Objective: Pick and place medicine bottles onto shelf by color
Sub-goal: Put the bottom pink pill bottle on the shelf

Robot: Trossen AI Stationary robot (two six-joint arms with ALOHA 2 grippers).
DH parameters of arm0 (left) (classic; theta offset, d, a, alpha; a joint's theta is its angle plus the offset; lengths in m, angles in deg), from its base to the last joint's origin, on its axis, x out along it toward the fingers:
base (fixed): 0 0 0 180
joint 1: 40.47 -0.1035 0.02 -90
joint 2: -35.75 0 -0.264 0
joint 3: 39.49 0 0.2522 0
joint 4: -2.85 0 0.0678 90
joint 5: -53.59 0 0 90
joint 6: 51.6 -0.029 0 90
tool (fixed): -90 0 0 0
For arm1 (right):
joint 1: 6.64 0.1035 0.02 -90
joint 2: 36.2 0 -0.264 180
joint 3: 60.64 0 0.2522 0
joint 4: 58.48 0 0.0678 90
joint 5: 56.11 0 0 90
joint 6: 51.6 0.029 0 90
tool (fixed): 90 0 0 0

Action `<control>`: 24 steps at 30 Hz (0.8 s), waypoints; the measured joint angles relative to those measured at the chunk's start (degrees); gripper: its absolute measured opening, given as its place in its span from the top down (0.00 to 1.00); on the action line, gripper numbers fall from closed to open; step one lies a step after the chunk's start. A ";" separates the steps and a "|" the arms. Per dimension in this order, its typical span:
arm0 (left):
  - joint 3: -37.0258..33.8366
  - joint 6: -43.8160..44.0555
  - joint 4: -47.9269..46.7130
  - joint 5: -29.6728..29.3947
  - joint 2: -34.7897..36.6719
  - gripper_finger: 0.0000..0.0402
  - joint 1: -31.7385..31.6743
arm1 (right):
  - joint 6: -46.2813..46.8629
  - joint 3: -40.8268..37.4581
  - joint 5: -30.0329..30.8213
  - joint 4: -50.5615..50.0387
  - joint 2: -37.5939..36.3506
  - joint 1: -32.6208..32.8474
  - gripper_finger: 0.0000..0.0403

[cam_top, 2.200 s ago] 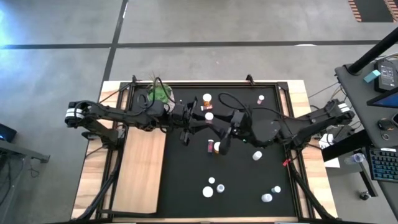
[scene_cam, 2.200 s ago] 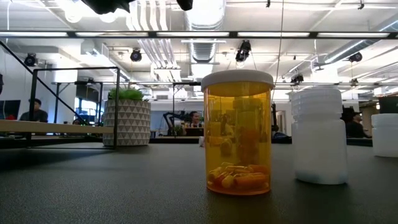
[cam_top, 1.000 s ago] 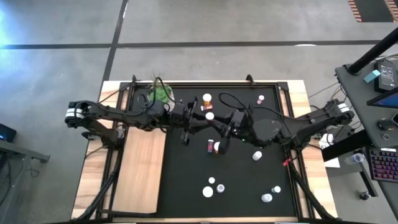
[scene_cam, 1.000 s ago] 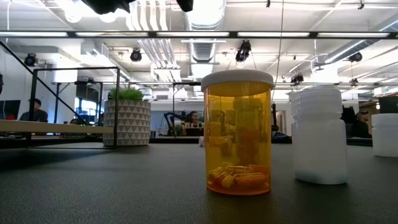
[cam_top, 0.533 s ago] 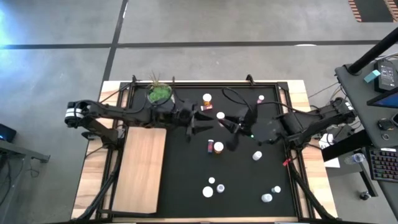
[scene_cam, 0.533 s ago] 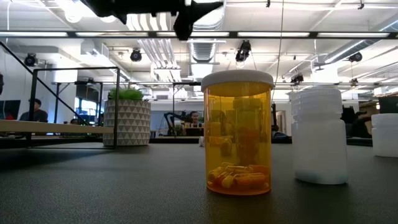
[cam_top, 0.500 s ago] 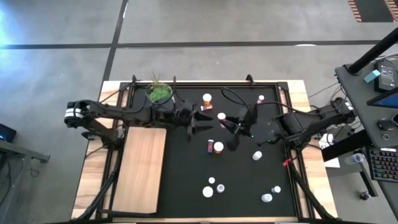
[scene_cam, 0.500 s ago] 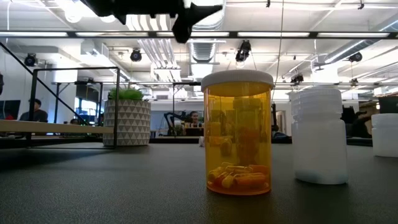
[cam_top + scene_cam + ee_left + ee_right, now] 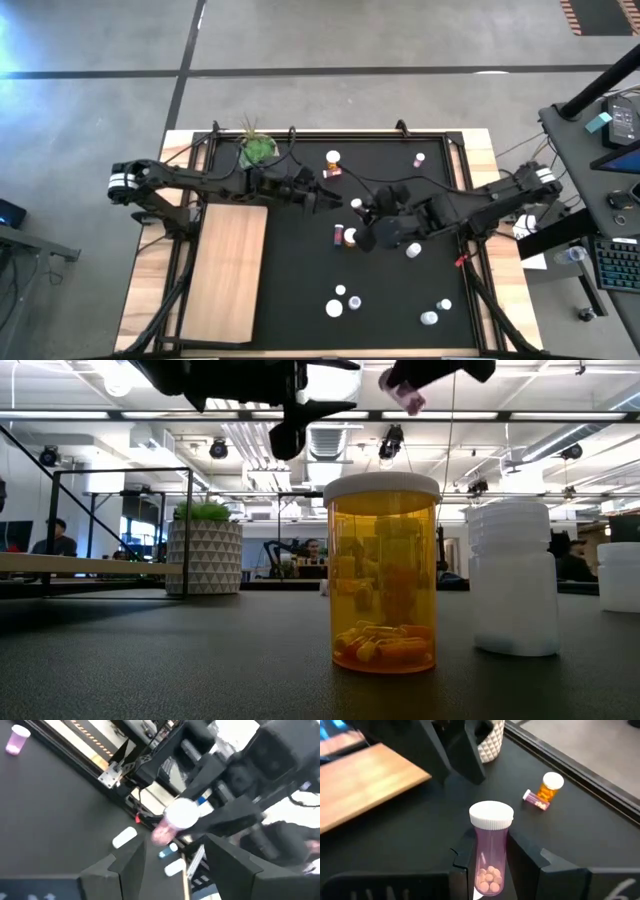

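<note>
Between my right gripper's [image 9: 487, 862] fingers a pink bottle [image 9: 490, 847] stood clamped — long axis across them, white cap pointing up, no writing I could read. Beyond it my left gripper [image 9: 322, 192] hung parted and empty. Past that lay the shelf [image 9: 362, 782], bare.

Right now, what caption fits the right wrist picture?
Right gripper holds a pink pill bottle above the black mat.
</note>
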 joint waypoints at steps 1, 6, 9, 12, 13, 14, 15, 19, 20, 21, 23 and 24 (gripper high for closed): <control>-0.07 0.14 -0.04 0.05 -0.01 0.54 -0.01 | -0.32 0.00 -0.54 0.04 0.35 -0.33 0.80; 0.13 1.70 -0.10 0.13 -0.20 0.54 -0.07 | -4.99 0.00 -4.12 1.02 1.89 -2.02 0.80; -0.09 3.46 -0.29 0.10 -0.33 0.54 -0.07 | -8.99 0.07 -6.44 3.46 2.60 -3.25 0.80; -0.11 4.55 -0.24 -0.15 -1.34 0.54 -0.07 | -11.87 1.24 -8.99 5.35 3.35 -4.67 0.80; -0.11 4.64 -0.45 -0.15 -1.59 0.54 -0.06 | -12.74 1.69 -9.38 5.25 3.59 -5.13 0.80; -0.01 4.63 -0.43 -0.15 -1.87 0.54 -0.04 | -13.33 1.99 -9.53 5.13 3.85 -5.54 0.80; 0.13 4.63 -0.27 -0.15 -2.07 0.54 0.00 | -14.01 2.47 -9.70 5.00 4.21 -5.95 0.79; 0.20 4.75 -0.23 -0.17 -2.14 0.54 0.00 | -16.34 4.09 -12.90 4.80 5.03 -7.59 0.80; 0.20 4.78 -0.23 -0.18 -2.10 0.54 -0.01 | -16.88 4.37 -13.63 4.70 5.27 -7.90 0.80; 0.20 4.77 -0.23 -0.20 -2.04 0.54 -0.04 | -17.50 4.57 -14.06 4.72 5.55 -8.17 0.80; 0.22 4.78 -0.31 -0.25 -2.02 0.54 -0.07 | -18.00 4.92 -15.23 4.61 6.45 -8.76 0.80; 0.22 4.83 -0.57 -0.29 -2.02 0.54 -0.07 | -18.04 5.12 -15.71 4.57 6.70 -9.07 0.80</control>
